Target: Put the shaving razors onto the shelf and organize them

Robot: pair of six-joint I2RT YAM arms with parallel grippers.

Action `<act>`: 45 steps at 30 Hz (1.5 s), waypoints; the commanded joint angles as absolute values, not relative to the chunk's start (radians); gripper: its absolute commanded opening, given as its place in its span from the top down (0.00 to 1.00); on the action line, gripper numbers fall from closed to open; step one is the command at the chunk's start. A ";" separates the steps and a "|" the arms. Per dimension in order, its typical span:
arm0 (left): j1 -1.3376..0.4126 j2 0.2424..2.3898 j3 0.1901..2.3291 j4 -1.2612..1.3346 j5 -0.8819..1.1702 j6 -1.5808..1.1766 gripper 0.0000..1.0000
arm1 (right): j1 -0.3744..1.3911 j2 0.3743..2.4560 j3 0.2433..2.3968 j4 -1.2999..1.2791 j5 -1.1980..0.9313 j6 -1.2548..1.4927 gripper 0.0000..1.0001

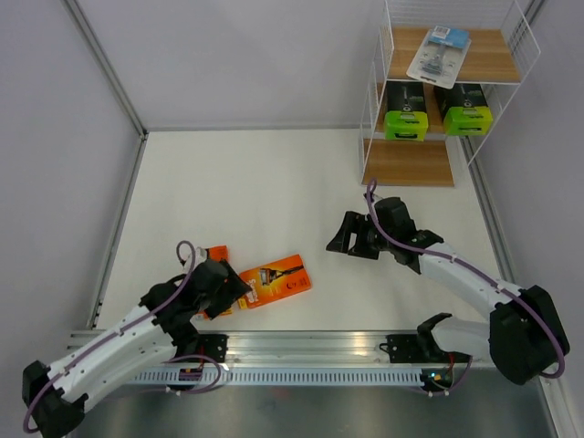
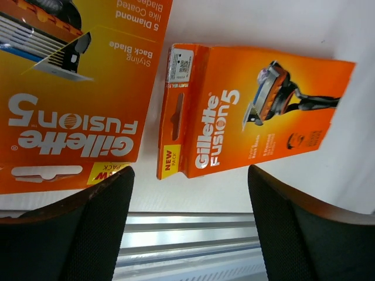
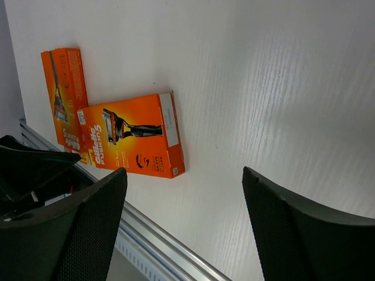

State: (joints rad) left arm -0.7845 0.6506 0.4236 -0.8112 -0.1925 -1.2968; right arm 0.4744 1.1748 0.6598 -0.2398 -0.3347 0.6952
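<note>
Top external: orange razor pack lies lower left, just beside the left claw, long axis left-right. Both claws gape empty; right claw is well apart.

The packs are orange, the table white. The shelf has brown boards, white wire, and black, lime-green boxes.

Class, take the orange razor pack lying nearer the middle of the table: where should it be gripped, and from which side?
The orange pack lies flat, face up, on the table, so come from above and pinch across its two long edges near mid-length; that is its narrower span, and both edges look free.
</note>
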 commanded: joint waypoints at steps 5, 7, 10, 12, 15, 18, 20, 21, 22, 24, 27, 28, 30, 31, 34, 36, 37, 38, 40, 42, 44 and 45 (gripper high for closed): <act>-0.781 0.329 0.321 -0.713 -0.279 -1.396 0.27 | 0.508 1.301 0.669 -0.117 -0.397 0.629 0.15; -0.781 0.330 0.321 -0.709 -0.279 -1.388 0.29 | 0.512 1.324 0.676 -0.103 -0.397 0.634 0.16; -0.781 0.403 0.325 -0.712 -0.272 -1.379 0.34 | 0.514 1.342 0.689 -0.094 -0.393 0.640 0.17; -0.781 0.492 0.342 -0.724 -0.276 -1.388 0.44 | 0.515 1.356 0.706 -0.101 -0.394 0.644 0.18; -0.781 0.633 0.373 -0.736 -0.310 -1.419 0.51 | 0.517 1.355 0.718 -0.100 -0.391 0.641 0.18; -0.781 0.647 0.383 -0.741 -0.325 -1.413 0.51 | 0.518 1.351 0.718 -0.109 -0.391 0.641 0.19; -0.781 0.623 0.379 -0.739 -0.337 -1.410 0.51 | 0.517 1.348 0.707 -0.109 -0.390 0.641 0.18; -0.781 0.608 0.371 -0.741 -0.342 -1.411 0.51 | 0.517 1.347 0.703 -0.106 -0.388 0.641 0.18; -0.781 0.595 0.365 -0.741 -0.347 -1.419 0.51 | 0.518 1.347 0.700 -0.104 -0.387 0.641 0.18; -0.781 0.557 0.333 -0.739 -0.351 -1.430 0.51 | 0.517 1.350 0.692 -0.097 -0.383 0.644 0.18; -0.779 0.516 0.288 -0.739 -0.348 -1.456 0.51 | 0.517 1.359 0.693 -0.083 -0.390 0.658 0.19; -0.781 0.488 0.281 -0.739 -0.348 -1.462 0.52 | 0.518 1.361 0.696 -0.078 -0.391 0.661 0.19; -0.779 0.465 0.259 -0.732 -0.356 -1.460 0.52 | 0.520 1.368 0.701 -0.071 -0.394 0.661 0.18; -0.779 0.450 0.256 -0.727 -0.360 -1.460 0.52 | 0.519 1.371 0.707 -0.074 -0.396 0.661 0.18; -0.781 0.457 0.249 -0.718 -0.371 -1.460 0.53 | 0.520 1.390 0.725 -0.083 -0.400 0.652 0.19; -0.781 0.478 0.249 -0.695 -0.367 -1.454 0.53 | 0.520 1.399 0.732 -0.083 -0.400 0.652 0.19; -0.781 0.494 0.256 -0.687 -0.364 -1.447 0.53 | 0.520 1.402 0.736 -0.081 -0.402 0.652 0.19; -0.781 0.538 0.262 -0.681 -0.365 -1.440 0.53 | 0.522 1.408 0.739 -0.081 -0.400 0.652 0.19; -0.781 0.589 0.288 -0.681 -0.367 -1.428 0.53 | 0.523 1.416 0.747 -0.078 -0.403 0.655 0.19; -0.781 0.647 0.301 -0.670 -0.377 -1.413 0.53 | 0.523 1.428 0.753 -0.071 -0.410 0.669 0.19; -0.779 0.666 0.305 -0.644 -0.394 -1.401 0.53 | 0.525 1.440 0.764 -0.045 -0.426 0.690 0.19; -0.779 0.661 0.296 -0.623 -0.397 -1.376 0.54 | 0.526 1.445 0.775 -0.032 -0.434 0.709 0.19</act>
State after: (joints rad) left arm -0.7845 0.6506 0.2794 -0.6720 -0.3561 -1.4193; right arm 0.5171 1.4296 0.7212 -0.0998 -0.3992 0.6746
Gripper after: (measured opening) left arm 0.464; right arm 0.810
